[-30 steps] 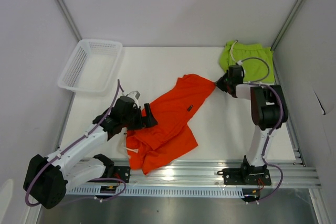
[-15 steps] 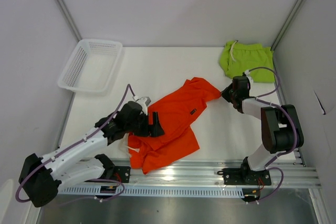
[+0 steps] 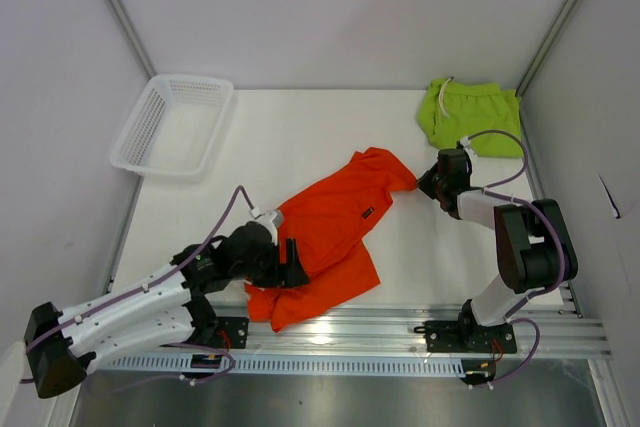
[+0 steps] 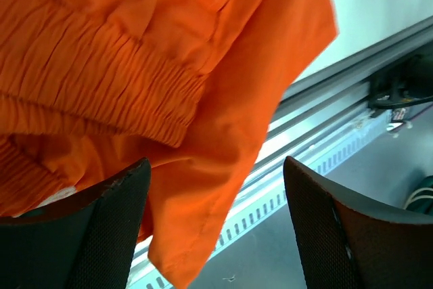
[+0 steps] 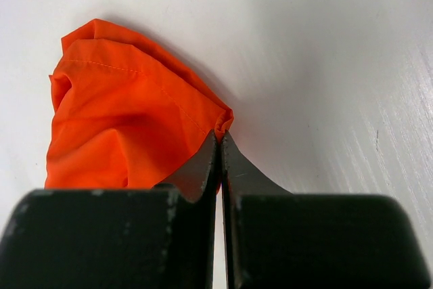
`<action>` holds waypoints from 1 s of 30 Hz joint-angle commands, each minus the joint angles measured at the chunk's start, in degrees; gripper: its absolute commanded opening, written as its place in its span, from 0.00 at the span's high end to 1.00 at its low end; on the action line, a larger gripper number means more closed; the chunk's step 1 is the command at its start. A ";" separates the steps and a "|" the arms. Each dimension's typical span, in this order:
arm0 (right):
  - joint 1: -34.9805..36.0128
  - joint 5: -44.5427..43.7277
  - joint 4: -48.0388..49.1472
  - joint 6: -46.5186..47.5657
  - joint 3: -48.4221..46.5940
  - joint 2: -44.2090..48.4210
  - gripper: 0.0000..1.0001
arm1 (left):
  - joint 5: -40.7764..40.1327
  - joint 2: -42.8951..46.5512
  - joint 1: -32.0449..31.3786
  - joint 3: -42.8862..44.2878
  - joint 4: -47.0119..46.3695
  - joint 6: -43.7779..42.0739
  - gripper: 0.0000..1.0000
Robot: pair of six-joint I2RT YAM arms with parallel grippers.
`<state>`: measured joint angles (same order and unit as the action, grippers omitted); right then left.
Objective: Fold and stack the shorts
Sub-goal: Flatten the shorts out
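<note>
The orange shorts [image 3: 335, 222] lie rumpled in the middle of the table [image 3: 300, 137], the lime green shorts [image 3: 470, 115] bunched at its far right corner, with flattening for the first fold apparently in hand. The right gripper [image 3: 428, 183] pinches the orange pair's far corner; the left gripper [image 3: 292, 263] hovers spread at the near edge. Its next move likely calls for closing on the elastic waistband [image 4: 101, 93], seen only from the left wrist; the right wrist view alone shows jaws pressed on fabric

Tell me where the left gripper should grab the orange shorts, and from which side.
Probably the gathered waistband of the orange shorts, approached from their near-left end: it bunches into a thick ridge beside the open left gripper.
</note>
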<state>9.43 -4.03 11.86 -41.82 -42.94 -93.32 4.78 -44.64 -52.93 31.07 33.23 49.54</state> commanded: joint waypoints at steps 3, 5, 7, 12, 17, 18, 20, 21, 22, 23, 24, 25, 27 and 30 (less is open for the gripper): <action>0.32 -1.94 2.56 0.78 0.84 1.47 1.00 | -4.51 -0.27 -2.36 -2.77 0.17 6.53 0.21; 0.32 -2.03 2.73 0.87 0.93 1.65 1.00 | -5.47 -0.01 -2.44 -4.69 -1.49 8.02 0.22; 0.32 -1.94 2.91 0.87 1.10 2.00 1.00 | -6.53 1.13 -2.36 -6.80 -3.95 9.25 0.22; 0.15 -1.77 2.64 0.87 1.01 2.26 1.00 | -7.24 1.58 -2.44 -8.74 -9.76 11.72 0.23; 0.24 -1.42 2.73 0.95 1.10 2.61 1.00 | -9.08 2.89 -2.36 -10.32 -13.80 13.65 0.28; 0.15 -1.33 2.73 0.95 1.02 2.53 1.00 | -9.00 3.16 -2.36 -9.72 -14.33 13.74 0.30; 0.15 -1.42 2.73 0.95 1.01 2.44 1.00 | -9.26 3.25 -2.44 -9.37 -13.99 13.65 0.33; 0.15 -1.33 2.73 0.95 0.93 2.44 1.00 | -9.52 2.90 -2.36 -8.84 -13.55 13.57 0.33; 0.06 -1.33 2.73 1.04 1.01 2.44 1.00 | -9.78 2.81 -2.44 -8.66 -13.28 13.48 0.33; -0.03 -1.24 2.91 1.04 0.93 2.53 1.00 | -10.39 2.72 -2.44 -8.57 -13.46 13.39 0.33; 0.06 -1.07 2.91 1.04 1.01 2.44 1.00 | -10.75 2.63 -2.44 -9.00 -13.63 13.56 0.34; -0.03 -0.98 2.91 1.04 0.93 2.44 1.00 | -11.10 2.54 -2.44 -9.53 -14.68 13.91 0.34; -0.03 -0.72 3.08 0.95 1.01 2.35 1.00 | -11.63 2.37 -2.44 -10.24 -16.44 14.36 0.37; -0.03 -0.80 3.08 0.87 1.19 2.53 1.00 | -13.81 1.93 -2.44 -11.73 -19.08 14.97 0.41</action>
<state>9.41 -4.12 12.43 -41.52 -42.02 -93.08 -5.48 -42.37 -54.98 20.75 19.14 63.02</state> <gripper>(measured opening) 0.007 0.601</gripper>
